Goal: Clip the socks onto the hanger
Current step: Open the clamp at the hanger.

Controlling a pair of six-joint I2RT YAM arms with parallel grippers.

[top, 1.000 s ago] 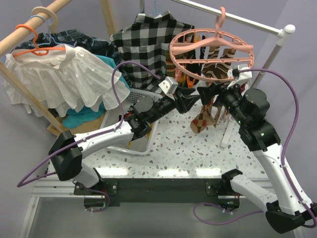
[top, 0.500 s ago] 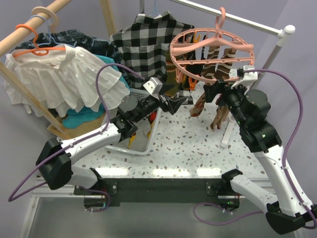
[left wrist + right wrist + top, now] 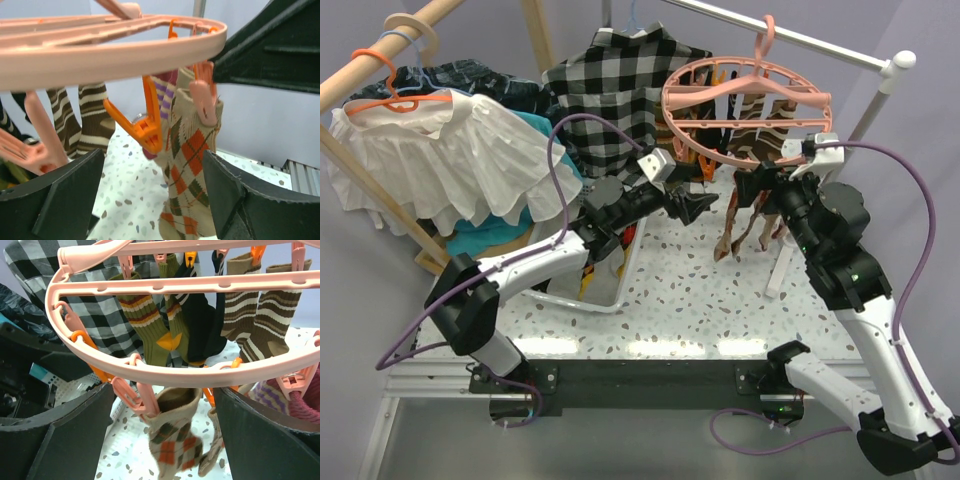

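**Argyle sock pegged at the ring's near rim, both hands open**

Socks are hanging from the salmon-pink ring hanger. Its hook is sitting over the white rail, above the far right of the worktop. An argyle sock is dangling from a pink peg at the near rim, and an orange peg is hanging just beside it. Brown striped socks, an olive striped sock and a black sock are hanging farther across the ring.

The left hand is hovering just left of the argyle sock with its fingers spread wide, holding nothing. The right hand is hovering under the ring's right side, also gaping and holding nothing.

A checked shirt is hanging behind the left arm, and a white mesh basket is sitting beneath it.
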